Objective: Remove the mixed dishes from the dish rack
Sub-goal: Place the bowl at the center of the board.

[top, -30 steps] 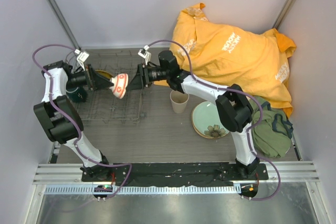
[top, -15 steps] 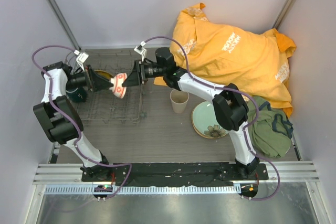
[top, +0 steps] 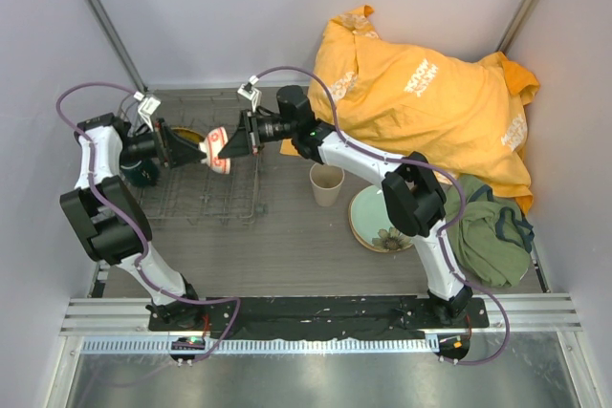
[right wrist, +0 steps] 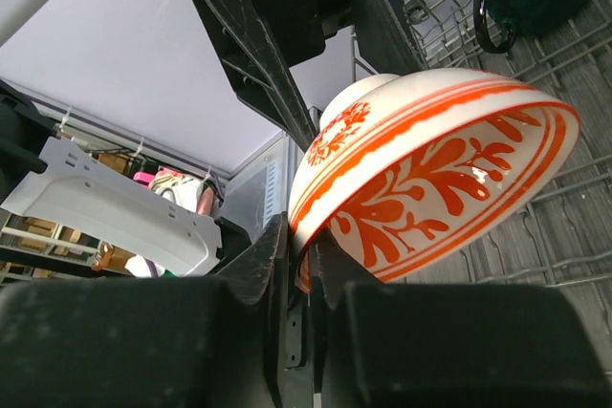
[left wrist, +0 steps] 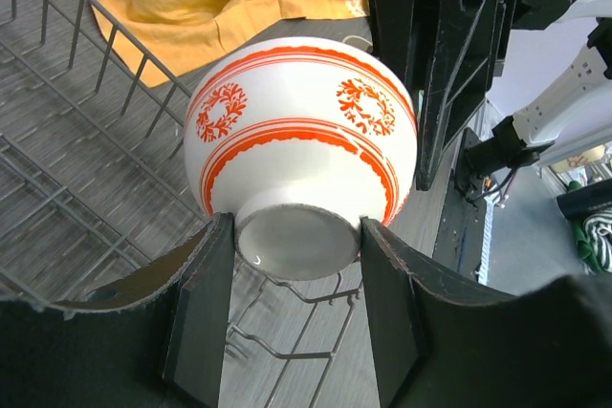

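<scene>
The small white-and-red bowl [top: 218,148] hangs on its side above the dish rack [top: 201,200], held from both ends. My left gripper [top: 203,150] is shut on its round foot [left wrist: 298,241], one finger on each side. My right gripper [top: 232,140] has its jaws pinched on the bowl's rim [right wrist: 316,236]. The dark green mug [top: 142,171] and the small yellow-and-dark plate [top: 189,136] are in the rack's left part. The beige cup [top: 326,184] and the pale green flower-marked plate [top: 378,219] stand on the table right of the rack.
An orange cloth [top: 430,102] is heaped at the back right, and a green cloth [top: 492,231] lies beside the plate. Grey walls close in the table on the left, back and right.
My right gripper has moved left to the bowl and closed on its rim. The left gripper has kept its hold on the foot.
</scene>
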You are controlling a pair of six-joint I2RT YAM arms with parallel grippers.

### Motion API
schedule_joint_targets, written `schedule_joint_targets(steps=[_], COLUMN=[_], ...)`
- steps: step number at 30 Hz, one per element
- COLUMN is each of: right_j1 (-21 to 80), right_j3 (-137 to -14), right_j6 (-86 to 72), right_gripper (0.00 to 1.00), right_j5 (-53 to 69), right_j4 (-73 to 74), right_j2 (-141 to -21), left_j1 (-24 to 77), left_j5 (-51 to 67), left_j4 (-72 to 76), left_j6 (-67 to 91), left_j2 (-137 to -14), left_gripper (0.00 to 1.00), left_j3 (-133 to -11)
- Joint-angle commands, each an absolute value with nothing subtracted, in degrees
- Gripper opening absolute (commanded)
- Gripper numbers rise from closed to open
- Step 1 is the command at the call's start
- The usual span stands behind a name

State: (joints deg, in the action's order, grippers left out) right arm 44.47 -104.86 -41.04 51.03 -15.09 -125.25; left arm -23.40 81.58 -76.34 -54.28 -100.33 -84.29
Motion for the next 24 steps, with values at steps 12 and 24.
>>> schedule_joint_targets(steps=[12,24], right_j1=[44.7,42.8], right_j3=[-106.4,-103.4], right_j6=[-38.3,-38.4], right_gripper=[0.01,0.01], right_j5=[52.7,52.9], right_j4=[-15.0,-15.9], right_j2=[-121.7,-119.4], left_j1=[-24.0,-26.8], left_j5=[88.3,89.2], left_j4=[-95.2,-95.2], left_j6=[-56.1,-55.9], left_j2=[-96.2,-94.7], left_gripper=[0.64,1.0], left_j3=[-83.1,-82.3])
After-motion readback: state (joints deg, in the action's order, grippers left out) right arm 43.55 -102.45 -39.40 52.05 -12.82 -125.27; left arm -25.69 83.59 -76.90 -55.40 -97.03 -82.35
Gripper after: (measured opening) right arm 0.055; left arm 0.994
